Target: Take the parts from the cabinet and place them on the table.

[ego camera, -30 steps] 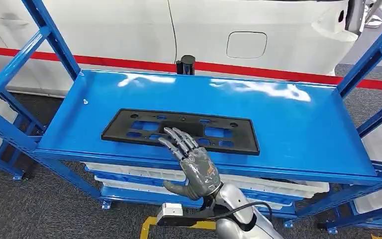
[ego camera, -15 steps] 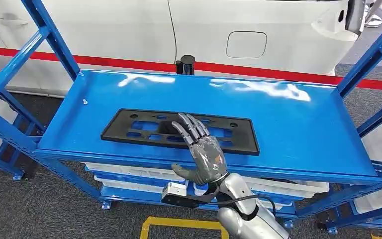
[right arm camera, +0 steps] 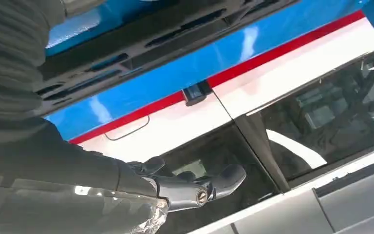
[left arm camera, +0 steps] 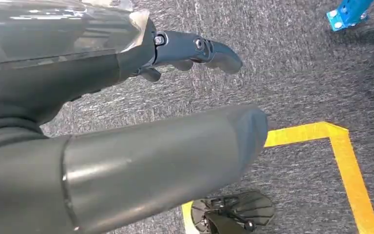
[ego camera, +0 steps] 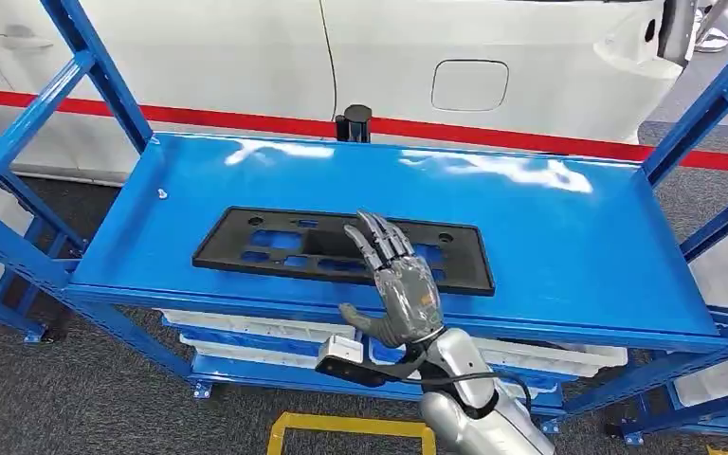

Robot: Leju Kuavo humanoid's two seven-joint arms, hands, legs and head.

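The right hand (ego camera: 400, 289) is grey metal with dark segmented fingers (ego camera: 379, 237). Its silver glossy forearm (ego camera: 474, 398) carries a black cable (ego camera: 464, 377). A small black-and-white camera block (ego camera: 341, 358) sits beside the wrist.

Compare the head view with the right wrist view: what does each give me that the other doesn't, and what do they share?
Head view alone: the whole blue shelf, the rack's blue uprights, the full outline of the black plate, the grey floor with a yellow line, and the right hand from behind, fingers spread above the plate's near edge.

Right wrist view alone: the car's dark windows.

Both: the black plate, the blue shelf, the red stripe and the white car body.
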